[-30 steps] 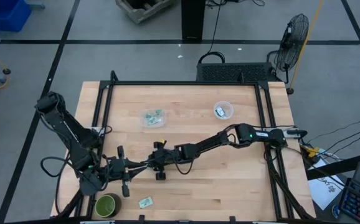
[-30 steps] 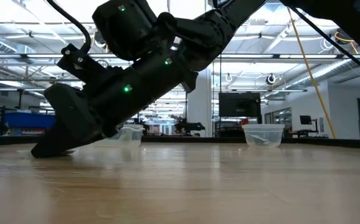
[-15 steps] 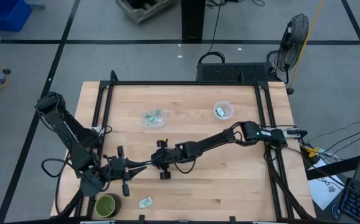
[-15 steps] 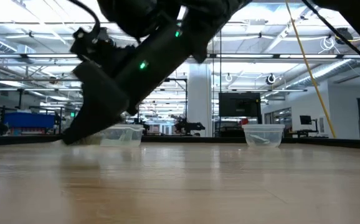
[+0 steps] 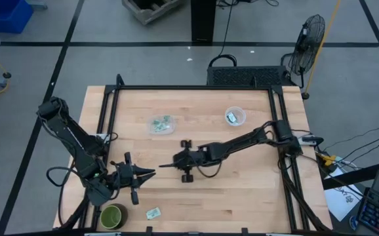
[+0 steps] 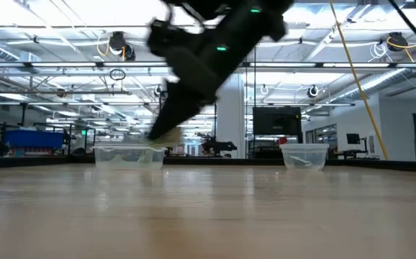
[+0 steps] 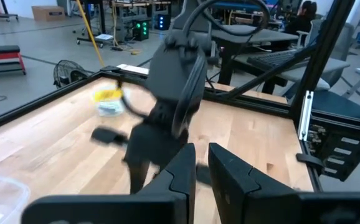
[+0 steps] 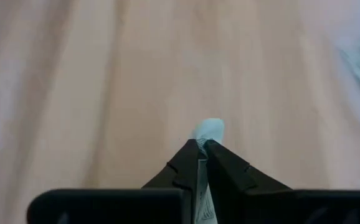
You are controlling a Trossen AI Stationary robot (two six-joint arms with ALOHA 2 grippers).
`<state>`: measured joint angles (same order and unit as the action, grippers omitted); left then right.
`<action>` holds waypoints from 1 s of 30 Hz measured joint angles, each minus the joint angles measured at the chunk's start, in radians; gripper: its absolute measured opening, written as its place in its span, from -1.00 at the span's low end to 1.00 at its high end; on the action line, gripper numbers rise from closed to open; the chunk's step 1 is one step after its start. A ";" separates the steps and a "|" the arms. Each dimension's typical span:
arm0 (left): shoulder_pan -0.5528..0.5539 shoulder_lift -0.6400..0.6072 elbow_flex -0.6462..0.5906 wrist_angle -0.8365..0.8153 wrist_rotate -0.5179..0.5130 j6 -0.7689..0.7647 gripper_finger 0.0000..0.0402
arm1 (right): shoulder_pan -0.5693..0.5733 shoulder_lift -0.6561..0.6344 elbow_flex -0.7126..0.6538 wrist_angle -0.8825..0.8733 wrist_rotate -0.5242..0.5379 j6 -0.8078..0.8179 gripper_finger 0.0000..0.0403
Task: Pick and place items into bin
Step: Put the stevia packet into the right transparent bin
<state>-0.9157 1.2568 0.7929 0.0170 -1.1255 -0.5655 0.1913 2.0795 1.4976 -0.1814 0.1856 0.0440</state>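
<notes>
A small pale green-and-white wrapped packet (image 8: 208, 130) is pinched between the clenched right gripper (image 5: 162, 166) above mid-table, lifted clear for carrying to the clear plastic bin (image 5: 161, 124). Near-left, the left gripper (image 7: 202, 163) waits, nearly closed, empty.

Industrial lab: ceiling trusses (image 6: 64, 68) (strip lights), monitors (image 6: 275, 122).

Two dark jointed arms, looping black cables, small green lights, tapered black fingers.

A dark green bowl (image 5: 113, 215) sits near the wooden table's (image 5: 242, 190) corner; a fan (image 5: 307, 40), seemingly, stands beyond.
</notes>
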 joint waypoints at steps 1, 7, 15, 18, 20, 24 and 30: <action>0.000 0.000 0.000 0.000 0.000 -0.002 -0.76 | 0.001 -0.030 -0.047 0.008 0.023 0.009 -0.90; 0.001 0.000 0.000 -0.032 -0.001 -0.022 -0.76 | 0.000 -0.263 -0.389 0.181 0.104 0.098 -0.93; 0.037 0.034 0.000 -0.023 0.000 -0.024 -0.76 | -0.027 -0.660 -0.772 0.312 0.366 0.167 -0.94; 0.060 0.042 0.000 -0.023 0.003 -0.032 -0.76 | -0.084 -0.790 -0.851 0.303 0.418 0.180 -0.94; 0.072 0.041 0.000 -0.022 0.016 -0.038 -0.76 | -0.143 -0.860 -0.890 0.305 0.415 0.180 -0.94; 0.098 0.041 0.000 -0.021 0.080 -0.043 -0.76 | -0.292 -0.943 -0.934 0.253 0.369 0.186 -0.94; 0.124 0.041 0.000 -0.022 0.159 -0.043 -0.76 | -0.503 -0.927 -0.974 0.210 0.227 0.207 -0.94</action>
<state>-0.7914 1.2980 0.7933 -0.0049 -0.9669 -0.6080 -0.3117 1.1520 0.5241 0.0289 0.4121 0.2505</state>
